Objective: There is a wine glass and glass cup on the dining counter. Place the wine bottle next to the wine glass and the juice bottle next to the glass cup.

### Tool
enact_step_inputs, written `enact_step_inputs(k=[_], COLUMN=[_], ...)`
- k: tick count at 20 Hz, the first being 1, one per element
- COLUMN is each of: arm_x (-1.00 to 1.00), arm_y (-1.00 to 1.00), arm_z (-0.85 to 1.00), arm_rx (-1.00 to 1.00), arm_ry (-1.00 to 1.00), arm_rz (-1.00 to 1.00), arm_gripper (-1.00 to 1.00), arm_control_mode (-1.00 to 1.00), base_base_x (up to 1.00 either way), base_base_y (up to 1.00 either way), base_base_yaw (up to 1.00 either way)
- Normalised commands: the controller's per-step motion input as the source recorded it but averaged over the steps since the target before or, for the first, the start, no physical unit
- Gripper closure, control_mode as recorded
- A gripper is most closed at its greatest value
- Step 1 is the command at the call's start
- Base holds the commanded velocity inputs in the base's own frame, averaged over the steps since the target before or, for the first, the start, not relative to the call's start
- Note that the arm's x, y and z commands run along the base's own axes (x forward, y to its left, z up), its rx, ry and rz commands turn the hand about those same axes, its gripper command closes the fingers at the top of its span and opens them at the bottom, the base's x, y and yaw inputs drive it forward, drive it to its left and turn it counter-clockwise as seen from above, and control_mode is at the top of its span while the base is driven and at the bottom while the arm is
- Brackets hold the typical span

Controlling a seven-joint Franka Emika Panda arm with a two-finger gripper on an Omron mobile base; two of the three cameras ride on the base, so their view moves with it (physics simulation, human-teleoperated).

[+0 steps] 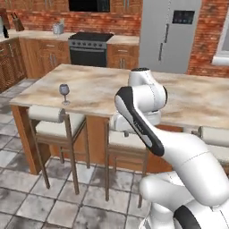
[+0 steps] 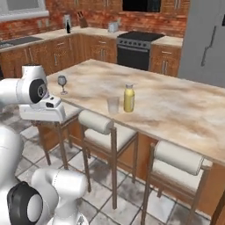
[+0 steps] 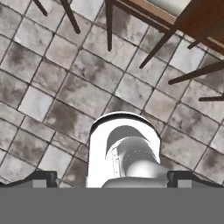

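Juice bottle [image 2: 128, 98] already stands beside the glass cup [image 2: 113, 105] mid dining counter [image 2: 176, 105]; wine glass [image 2: 62, 83] waits near its left edge. Our gripper [image 3: 112, 177] hangs open, empty, floorward; next we fetch wine.

Beige-brown marbled dining counter [image 2: 176, 105] on wooden base, yellow juice bottle [image 2: 128, 98] with grey cap, translucent greyish glass cup [image 2: 113, 105], clear greyish wine glass [image 1: 65, 93], cream-padded stools [image 2: 97, 125], mottled grey floor tiles [image 3: 65, 87], red brick wall [image 1: 36, 20]
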Motion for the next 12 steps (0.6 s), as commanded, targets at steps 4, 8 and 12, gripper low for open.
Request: enact_step_inputs(k=[4,8,12], arm_x=[0.00,0.00,0.00], arm_y=[0.00,0.00,0.00], arm_z=[0.00,0.00,0.00], arm_rx=[0.00,0.00,0.00], arm_ry=[0.00,0.00,0.00], arm_rz=[0.00,0.00,0.00], arm_gripper=[-1.00,-1.00,-1.00], arm_control_mode=[1.00,1.00,1.00], base_base_x=[-0.10,-0.08,0.01], base_base_y=[0.23,0.18,0.17], base_base_yaw=[0.99,1.00,0.94])
